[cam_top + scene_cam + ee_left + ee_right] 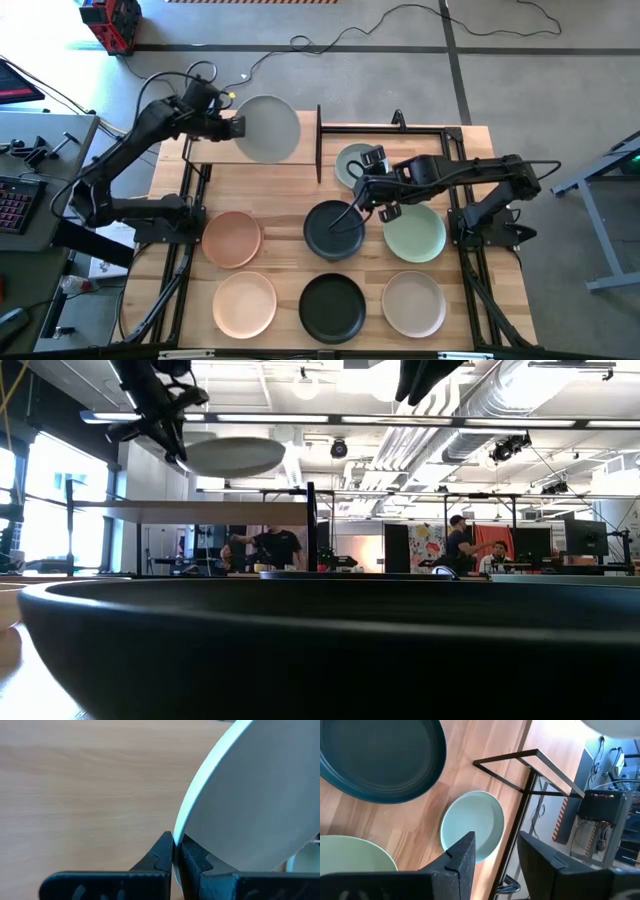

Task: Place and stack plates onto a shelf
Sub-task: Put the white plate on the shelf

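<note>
The left gripper (173,851) pinches the rim of a pale grey plate (267,129) and holds it above the shelf (215,152). The right gripper (496,851) has fingers apart, hovering over the table near a pale blue plate (472,829) and a dark plate (334,230).

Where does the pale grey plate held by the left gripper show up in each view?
High view: pale grey round plate upper left, over the light-wood shelf, shut left gripper on its rim.
Low view: plate upper left, above the shelf.
Left wrist view: plate fills the right side.
Right wrist view: cannot tell.
Shared landmark: the shelf.
</note>
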